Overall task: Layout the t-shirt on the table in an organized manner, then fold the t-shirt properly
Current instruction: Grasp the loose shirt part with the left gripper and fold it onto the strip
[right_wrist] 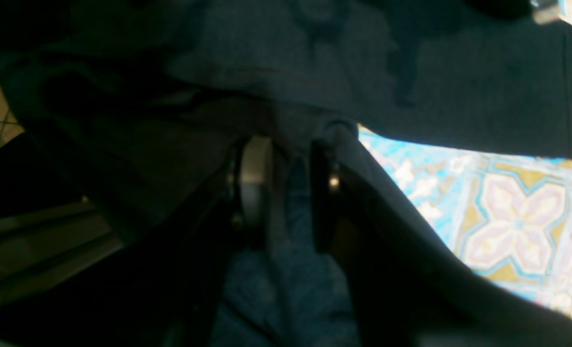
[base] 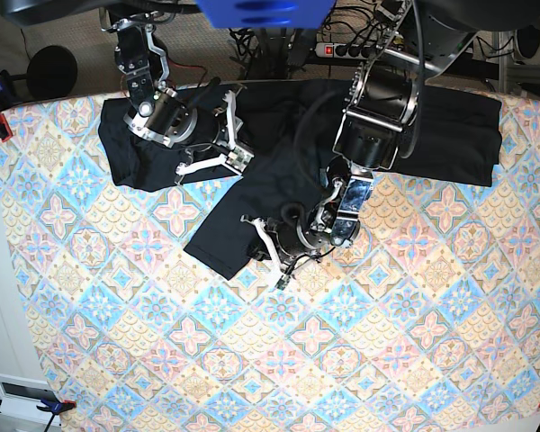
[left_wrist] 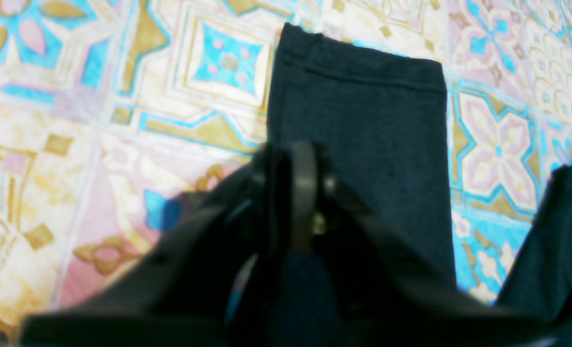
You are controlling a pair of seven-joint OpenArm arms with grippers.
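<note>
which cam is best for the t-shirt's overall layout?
Base view: the whole t-shirt shows, spread across the table's far edge. Left wrist shows only one sleeve end; right wrist mostly dark fabric up close.

Black long-sleeved t-shirt point(base: 288, 153), plain and unprinted, lying rumpled along the far edge of the table point(base: 162, 360), from about 10 o'clock to 2 o'clock in the base view. One sleeve runs diagonally toward the centre, its hemmed cuff flat on the cloth. The table carries a pastel cover of blue, pink and cream floral diamonds.
</note>
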